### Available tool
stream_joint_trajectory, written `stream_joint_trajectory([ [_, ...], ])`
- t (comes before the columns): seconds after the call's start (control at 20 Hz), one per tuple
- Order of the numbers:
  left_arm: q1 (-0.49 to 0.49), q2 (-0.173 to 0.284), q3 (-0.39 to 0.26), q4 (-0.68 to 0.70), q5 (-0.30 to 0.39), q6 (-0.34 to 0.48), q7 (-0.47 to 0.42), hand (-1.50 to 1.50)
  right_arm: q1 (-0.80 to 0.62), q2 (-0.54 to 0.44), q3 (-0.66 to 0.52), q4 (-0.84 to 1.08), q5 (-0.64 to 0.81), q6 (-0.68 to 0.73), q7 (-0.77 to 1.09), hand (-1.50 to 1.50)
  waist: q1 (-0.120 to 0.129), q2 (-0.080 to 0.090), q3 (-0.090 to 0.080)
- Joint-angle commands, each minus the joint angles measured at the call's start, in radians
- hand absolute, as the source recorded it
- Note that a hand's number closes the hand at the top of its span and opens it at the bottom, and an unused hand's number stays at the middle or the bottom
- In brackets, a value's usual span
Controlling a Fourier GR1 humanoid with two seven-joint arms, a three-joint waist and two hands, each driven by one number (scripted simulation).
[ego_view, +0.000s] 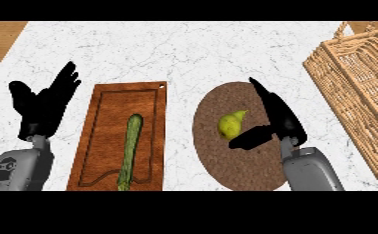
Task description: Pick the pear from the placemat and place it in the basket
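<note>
Head view, white marbled tabletop (192,48). The pear (232,124), yellow-green, lies on the round brown placemat (236,168), a little left of the mat's centre and towards its far half, narrow end pointing far-right. The right robot hand (277,120) sits over the right side of the placemat, just to the right of the pear: fingers straight and stretched towards the far edge, thumb angled leftward on the near side of the pear. The thumb tip lies just beside the fruit's near end; whether it touches cannot be told. Fingers are spread apart from the thumb and nothing is clamped; the pear lies in the gap between them, resting on the mat. The woven basket (347,83) stands at the right edge of the view, well apart from the pear, with the right robot hand between the two. To the left of the placemat lies a wooden cutting board (103,128) with a long green cucumber (130,150) on it, set lengthwise near to far. The left robot hand (43,103) shows at the left edge, left of the board, fingers up and apart, holding nothing, resting.
</note>
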Motion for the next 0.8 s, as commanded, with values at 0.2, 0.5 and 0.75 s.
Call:
stream_joint_trajectory([
  [0.2, 0.013, -0.013, 0.026, -0.053, -0.004, -0.022, 0.048, 0.00, -0.019, 0.043, -0.036, 0.126, 0.048, 0.006, -0.120, -1.50, 0.003, 0.000, 0.000],
  [0.5, 0.070, -0.022, 0.030, -0.130, -0.017, -0.020, 0.077, 0.00, 0.050, 0.040, 0.006, -0.007, 0.113, 0.048, -0.015, -1.50, 0.002, -0.001, 0.000],
  [0.75, 0.026, -0.055, 0.019, -0.068, -0.045, -0.015, 0.024, 0.00, -0.022, 0.066, -0.027, 0.212, 0.158, 0.007, -0.116, -1.50, 0.003, 0.001, 0.000],
])
